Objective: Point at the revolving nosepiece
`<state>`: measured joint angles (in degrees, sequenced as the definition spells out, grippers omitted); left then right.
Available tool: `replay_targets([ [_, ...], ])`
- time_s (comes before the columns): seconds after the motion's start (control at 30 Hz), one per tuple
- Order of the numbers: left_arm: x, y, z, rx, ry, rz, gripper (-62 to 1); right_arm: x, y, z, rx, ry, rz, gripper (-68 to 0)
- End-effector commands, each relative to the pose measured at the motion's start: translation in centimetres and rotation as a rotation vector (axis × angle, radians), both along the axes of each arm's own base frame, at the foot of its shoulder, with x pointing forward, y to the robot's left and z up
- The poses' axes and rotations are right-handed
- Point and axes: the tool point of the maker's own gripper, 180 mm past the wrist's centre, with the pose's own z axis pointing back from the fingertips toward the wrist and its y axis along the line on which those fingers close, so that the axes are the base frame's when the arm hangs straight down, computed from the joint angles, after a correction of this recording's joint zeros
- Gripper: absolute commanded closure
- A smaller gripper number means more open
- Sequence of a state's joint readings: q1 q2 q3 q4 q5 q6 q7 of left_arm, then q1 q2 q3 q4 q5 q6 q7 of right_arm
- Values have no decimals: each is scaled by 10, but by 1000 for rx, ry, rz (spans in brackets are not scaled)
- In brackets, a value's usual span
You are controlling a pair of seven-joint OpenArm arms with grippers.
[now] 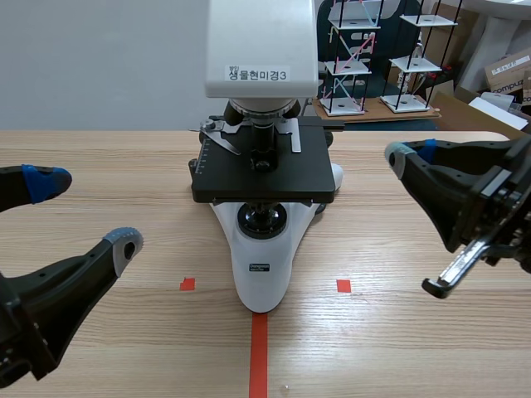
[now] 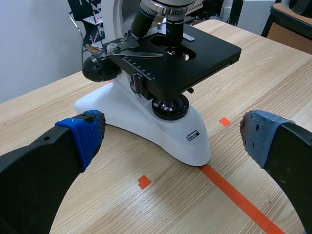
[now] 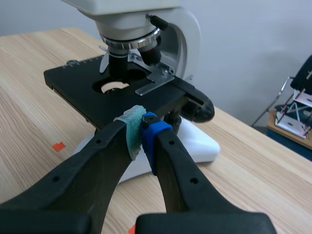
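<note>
Silver-ringed revolving nosepiece (image 3: 130,43) sits under the microscope's (image 1: 261,278) white head (image 1: 261,33), above the black stage (image 3: 83,87); the right hand (image 3: 142,134), pads (image 3: 130,137) pressed together beside the stage, could clip its edge while rising, the left hand (image 1: 87,211) gaping wide.

You've got a pale, matt wood-grain desk (image 1: 99,166); the microscope base (image 1: 261,292) gleams glossy white, stage (image 1: 232,178) matt black, revolving nosepiece (image 3: 131,44) ringed in shiny metal, probably chrome.
</note>
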<state>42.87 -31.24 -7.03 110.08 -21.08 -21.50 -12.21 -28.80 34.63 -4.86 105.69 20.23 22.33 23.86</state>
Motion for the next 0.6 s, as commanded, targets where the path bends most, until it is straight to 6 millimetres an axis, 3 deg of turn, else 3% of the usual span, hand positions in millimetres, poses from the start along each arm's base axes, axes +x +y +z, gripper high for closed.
replay_targets([
  [0.0,0,-1,5,-27,-13,7,-581,6,2,9,10,-45,15,-6],
  [0.57,0,-1,5,-27,-13,7,-581,38,30,9,55,-137,109,-6],
])
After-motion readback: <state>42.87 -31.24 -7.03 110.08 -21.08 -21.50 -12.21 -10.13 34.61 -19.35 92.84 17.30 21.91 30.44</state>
